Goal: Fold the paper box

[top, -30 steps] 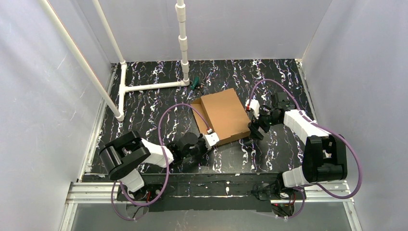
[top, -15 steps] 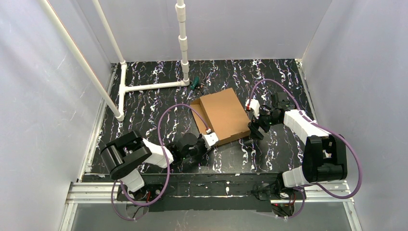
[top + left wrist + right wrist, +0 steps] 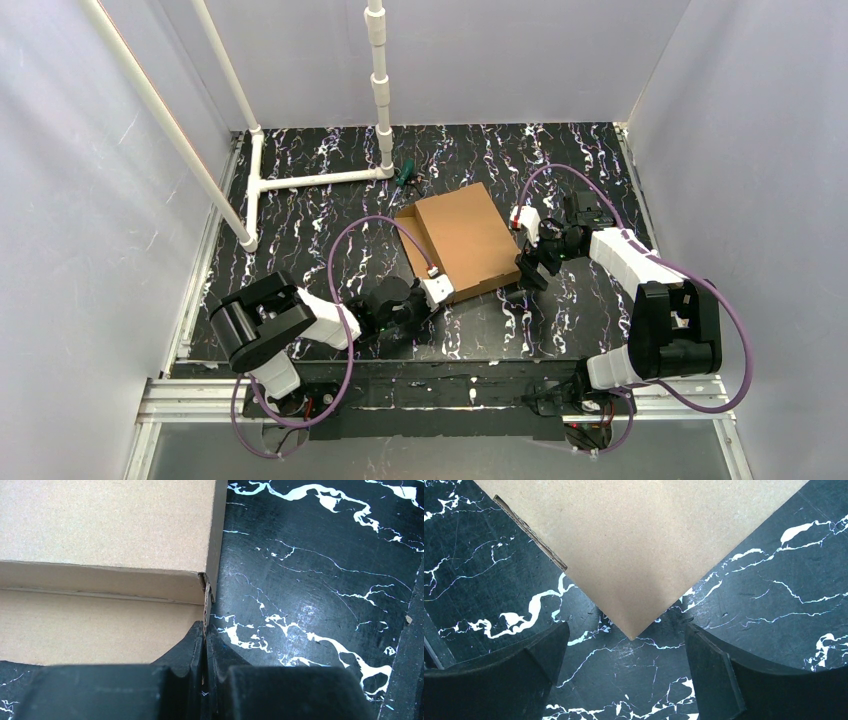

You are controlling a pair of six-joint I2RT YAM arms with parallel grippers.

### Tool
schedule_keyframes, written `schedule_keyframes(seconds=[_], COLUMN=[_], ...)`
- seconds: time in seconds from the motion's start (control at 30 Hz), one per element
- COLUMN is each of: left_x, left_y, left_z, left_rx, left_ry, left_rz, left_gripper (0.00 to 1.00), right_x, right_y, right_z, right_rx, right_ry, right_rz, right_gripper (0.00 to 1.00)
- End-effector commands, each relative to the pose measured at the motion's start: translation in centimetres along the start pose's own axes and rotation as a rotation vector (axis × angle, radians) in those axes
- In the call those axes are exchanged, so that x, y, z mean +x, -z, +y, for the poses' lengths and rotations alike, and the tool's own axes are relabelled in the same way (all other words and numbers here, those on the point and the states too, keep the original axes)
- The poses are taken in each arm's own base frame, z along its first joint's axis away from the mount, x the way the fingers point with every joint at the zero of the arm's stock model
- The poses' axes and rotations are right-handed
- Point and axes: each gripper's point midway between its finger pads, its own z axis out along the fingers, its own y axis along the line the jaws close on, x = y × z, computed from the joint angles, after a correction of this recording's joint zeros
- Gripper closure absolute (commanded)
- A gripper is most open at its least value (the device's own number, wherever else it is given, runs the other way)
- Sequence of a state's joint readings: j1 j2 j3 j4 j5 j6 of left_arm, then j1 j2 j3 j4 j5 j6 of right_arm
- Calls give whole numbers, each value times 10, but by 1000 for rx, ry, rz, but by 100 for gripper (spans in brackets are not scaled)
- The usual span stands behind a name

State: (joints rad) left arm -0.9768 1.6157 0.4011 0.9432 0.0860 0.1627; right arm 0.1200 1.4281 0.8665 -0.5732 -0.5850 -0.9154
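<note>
The paper box (image 3: 465, 235) sits mid-table (image 3: 300, 220), shallow, plain brown, lid down. My left gripper (image 3: 205, 640) is pinched tight on a thin flap edge at its 6 o'clock corner. My right gripper (image 3: 626, 630) stands wide, its fingers either side of the 4 o'clock corner.

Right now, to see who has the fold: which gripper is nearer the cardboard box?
Left. The left gripper is shut on a flap edge at a corner of the cardboard box; the right gripper stands open, a box corner pointing between its fingers, untouched.
</note>
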Motion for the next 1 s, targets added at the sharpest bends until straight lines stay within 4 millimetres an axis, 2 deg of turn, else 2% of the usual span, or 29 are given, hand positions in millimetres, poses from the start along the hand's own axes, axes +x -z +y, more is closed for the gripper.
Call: schedule_keyframes(seconds=[0.0, 0.67, 0.97], left_x=[9, -3, -23], left_y=[1, -1, 4], left_z=[5, 8, 12], left_rx=[-30, -23, -24], left_ry=[11, 25, 19], left_rz=[21, 96, 118], left_gripper=[100, 100, 100], right_x=[-7, -13, -14], right_y=[0, 1, 1], right_z=[-1, 12, 16], right_rx=[-8, -69, -87], right_ry=[5, 32, 36], right_rz=[-23, -61, -69], right_gripper=[6, 7, 7])
